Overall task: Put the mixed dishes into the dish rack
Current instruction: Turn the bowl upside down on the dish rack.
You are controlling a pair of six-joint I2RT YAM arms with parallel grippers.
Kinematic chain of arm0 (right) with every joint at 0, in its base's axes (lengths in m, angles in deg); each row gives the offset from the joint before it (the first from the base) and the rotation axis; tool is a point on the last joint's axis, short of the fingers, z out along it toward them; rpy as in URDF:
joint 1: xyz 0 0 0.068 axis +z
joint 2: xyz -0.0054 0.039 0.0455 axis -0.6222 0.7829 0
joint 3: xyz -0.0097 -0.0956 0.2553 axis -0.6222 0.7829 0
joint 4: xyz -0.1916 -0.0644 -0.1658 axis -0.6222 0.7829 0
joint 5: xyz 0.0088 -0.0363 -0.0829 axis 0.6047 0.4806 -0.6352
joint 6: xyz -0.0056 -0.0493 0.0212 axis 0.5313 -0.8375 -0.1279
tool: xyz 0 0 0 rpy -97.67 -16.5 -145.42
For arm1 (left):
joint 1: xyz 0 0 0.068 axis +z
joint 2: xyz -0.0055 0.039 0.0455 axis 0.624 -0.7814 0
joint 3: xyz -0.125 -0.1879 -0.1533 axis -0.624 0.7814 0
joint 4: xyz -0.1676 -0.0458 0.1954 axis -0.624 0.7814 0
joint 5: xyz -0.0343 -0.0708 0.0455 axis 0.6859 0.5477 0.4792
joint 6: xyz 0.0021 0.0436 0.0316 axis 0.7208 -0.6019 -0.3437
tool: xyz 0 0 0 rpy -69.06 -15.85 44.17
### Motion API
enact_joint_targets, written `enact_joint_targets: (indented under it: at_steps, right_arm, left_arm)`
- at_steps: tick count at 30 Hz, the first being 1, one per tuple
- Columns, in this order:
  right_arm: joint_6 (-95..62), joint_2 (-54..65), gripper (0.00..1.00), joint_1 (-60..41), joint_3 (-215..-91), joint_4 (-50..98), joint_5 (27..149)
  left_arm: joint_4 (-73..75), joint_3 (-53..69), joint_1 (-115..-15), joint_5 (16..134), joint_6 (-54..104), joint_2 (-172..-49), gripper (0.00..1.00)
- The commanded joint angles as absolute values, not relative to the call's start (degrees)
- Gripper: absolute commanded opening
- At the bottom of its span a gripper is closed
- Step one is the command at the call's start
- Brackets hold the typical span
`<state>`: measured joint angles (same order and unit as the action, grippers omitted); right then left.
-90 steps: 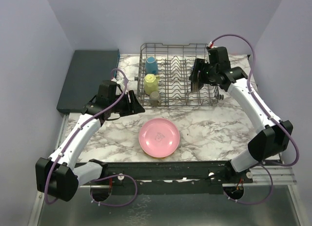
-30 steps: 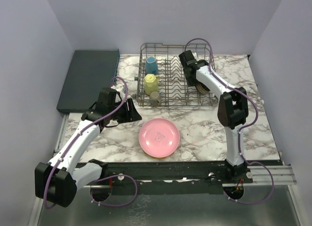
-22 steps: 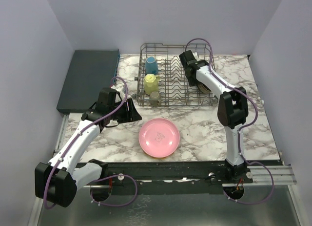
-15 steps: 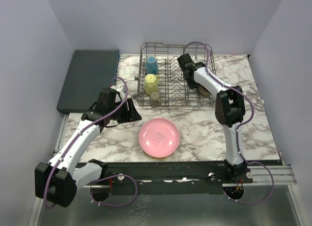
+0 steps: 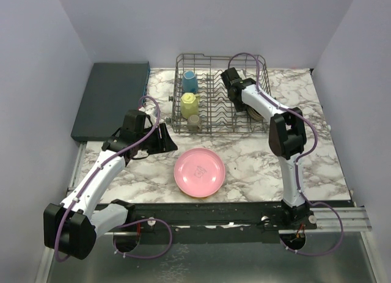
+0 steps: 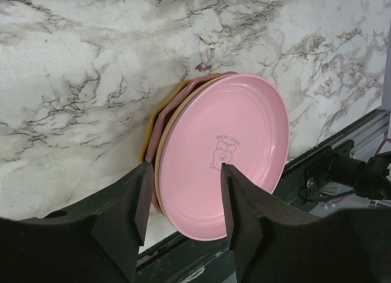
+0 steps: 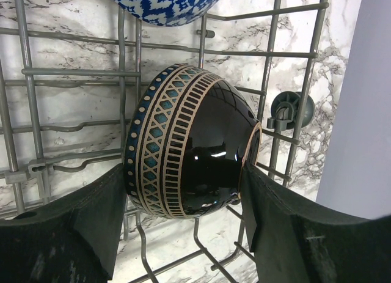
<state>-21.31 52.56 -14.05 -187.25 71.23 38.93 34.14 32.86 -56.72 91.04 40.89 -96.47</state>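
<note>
The dark bowl (image 7: 195,142) with the patterned band lies on its side on the wires of the dish rack (image 5: 211,55), toward the rack's right end. A blue-and-white bowl (image 7: 164,2) sits just beside it. The right gripper (image 7: 183,173) straddles the dark bowl, jaws spread wide with a finger at each flank. From here I can't tell whether they pinch it or only stand alongside.

At the rack's left end a blue mug (image 5: 190,81), a yellow mug (image 5: 190,104) and a grey-green mug (image 5: 194,122) sit in a row.

In front of the rack, on the marble table (image 5: 263,161), a pink plate (image 5: 200,172) tops a stack, with tan, reddish and orange rims showing beneath it. The left gripper (image 6: 184,173) hovers near the stack's left side, jaws apart and holding nothing. A dark teal slab (image 5: 113,99) lies at the far left.
</note>
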Motion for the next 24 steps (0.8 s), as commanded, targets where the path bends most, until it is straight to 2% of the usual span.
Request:
enact_joint_targets:
  at_steps: [1,6,24]
  right_arm:
    - [-21.2,53.9,0.31,-13.6,-189.2,70.4,36.7]
    - [-20.9,54.4,0.45,-13.6,-189.7,70.5,36.5]
    - [-19.1,55.6,0.68,-13.6,-191.0,72.2,37.4]
  left_arm:
    - [33.3,33.2,-56.8,90.1,40.1,-96.7,0.53]
    - [33.3,33.2,-56.7,90.0,40.1,-96.6,0.53]
    - [33.3,33.2,-56.7,89.8,40.1,-96.6,0.54]
